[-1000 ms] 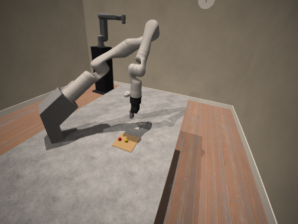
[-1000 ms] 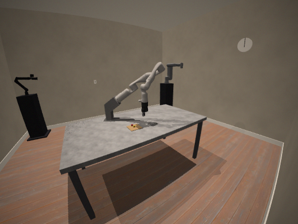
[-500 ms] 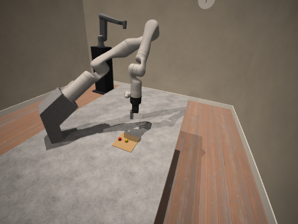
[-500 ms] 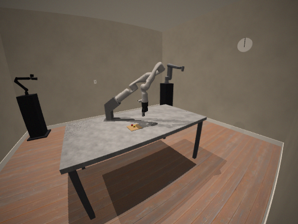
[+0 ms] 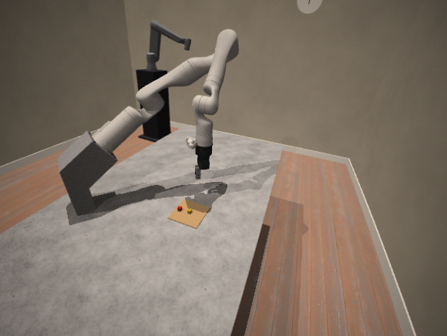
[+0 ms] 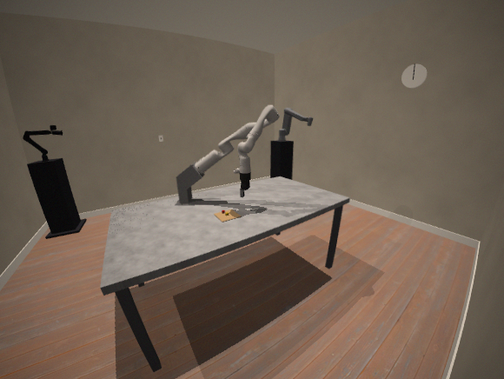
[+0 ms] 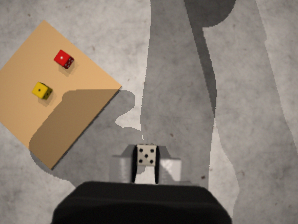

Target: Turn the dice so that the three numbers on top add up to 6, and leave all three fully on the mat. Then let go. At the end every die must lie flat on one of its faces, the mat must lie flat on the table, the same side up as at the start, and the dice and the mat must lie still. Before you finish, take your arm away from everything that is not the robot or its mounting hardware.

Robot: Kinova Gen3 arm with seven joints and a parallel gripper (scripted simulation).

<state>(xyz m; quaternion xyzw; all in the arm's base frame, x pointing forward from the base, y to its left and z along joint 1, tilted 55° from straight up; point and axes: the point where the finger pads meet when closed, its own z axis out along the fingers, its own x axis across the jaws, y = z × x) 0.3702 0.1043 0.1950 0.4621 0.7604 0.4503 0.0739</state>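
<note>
Above the table (image 5: 115, 270), centre frame, my arm (image 5: 169, 78) hangs folded, wrist straight down, gripper (image 7: 145, 172) clamped on a white die (image 7: 146, 154); mat (image 7: 45, 85) upper left.

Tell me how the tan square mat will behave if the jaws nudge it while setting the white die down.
The thin tan square mat lies flat and loose on the grey table, so it would probably slide rather than resist. It looks light and may flex or lift at an edge. The small red die and small yellow die on it would likely shift or tip too.
</note>
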